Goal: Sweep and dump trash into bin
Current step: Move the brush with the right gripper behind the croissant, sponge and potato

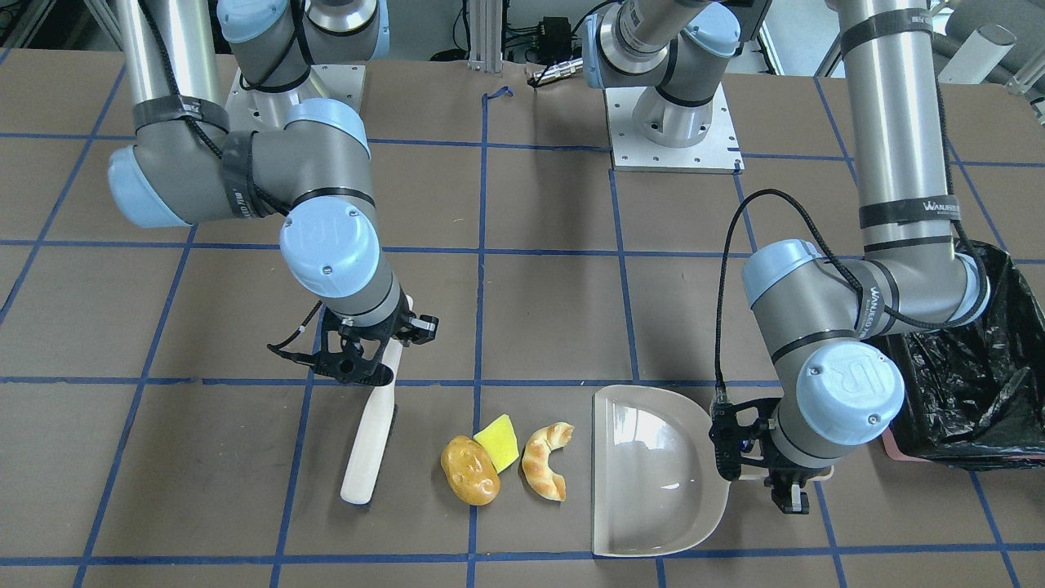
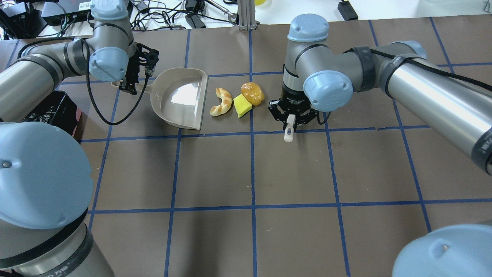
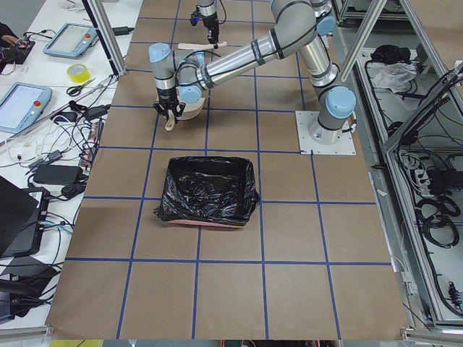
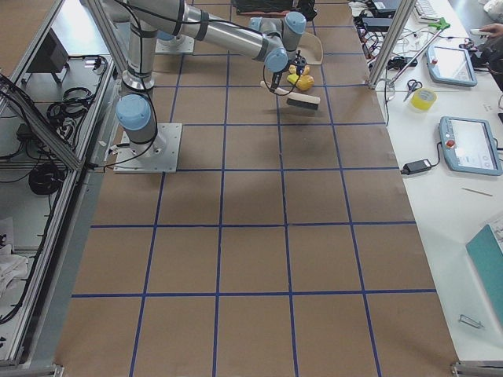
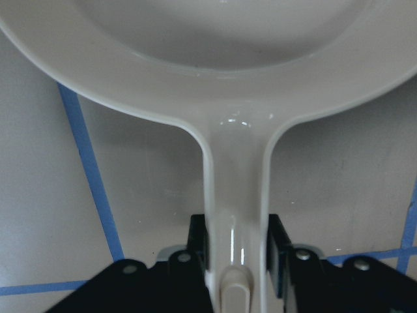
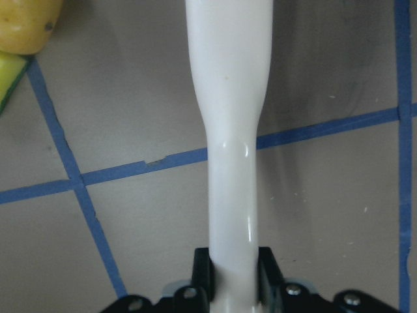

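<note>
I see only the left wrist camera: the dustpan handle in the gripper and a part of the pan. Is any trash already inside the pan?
Observer: No, the dustpan is empty. The croissant, the yellow wedge and the potato lie on the table in front of its open edge.
Operator: Which piece is closest to the pan?
Observer: The croissant, a little apart from the edge. The potato is farthest.
Operator: And where is the brush?
Observer: The right gripper is shut on the brush, which is on the potato's far side, apart from it.
</note>
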Tool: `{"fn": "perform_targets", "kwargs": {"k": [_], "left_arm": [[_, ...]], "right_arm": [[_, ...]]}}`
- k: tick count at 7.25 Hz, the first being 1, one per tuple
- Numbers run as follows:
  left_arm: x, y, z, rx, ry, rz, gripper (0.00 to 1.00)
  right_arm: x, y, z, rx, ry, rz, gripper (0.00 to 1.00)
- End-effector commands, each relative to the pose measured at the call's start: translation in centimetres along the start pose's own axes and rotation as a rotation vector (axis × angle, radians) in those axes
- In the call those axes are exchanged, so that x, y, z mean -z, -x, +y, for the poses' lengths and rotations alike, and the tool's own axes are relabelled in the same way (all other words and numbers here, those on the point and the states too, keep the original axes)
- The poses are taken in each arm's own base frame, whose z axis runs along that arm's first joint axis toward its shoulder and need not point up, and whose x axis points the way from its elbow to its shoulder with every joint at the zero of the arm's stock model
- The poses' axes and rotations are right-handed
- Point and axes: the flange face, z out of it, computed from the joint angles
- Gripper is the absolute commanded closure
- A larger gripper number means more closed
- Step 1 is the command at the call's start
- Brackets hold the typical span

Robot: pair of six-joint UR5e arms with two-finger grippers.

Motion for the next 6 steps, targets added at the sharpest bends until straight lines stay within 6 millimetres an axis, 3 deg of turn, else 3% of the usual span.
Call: {"fn": "perform_targets", "kwargs": {"k": [1,6], "left_arm": [[-0.1,0.0,0.0,0.002,0.001,0.003,1.0],[0.0,0.0,-0.1,0.001,0.001,0.001,1.0]], "right_arm": [[-1.0,3.4,2.2,-0.04,-0.005,0.007,1.0],[-2.5,9.2,6.1,-0.11,-0.007,-0.045,1.0]]}}
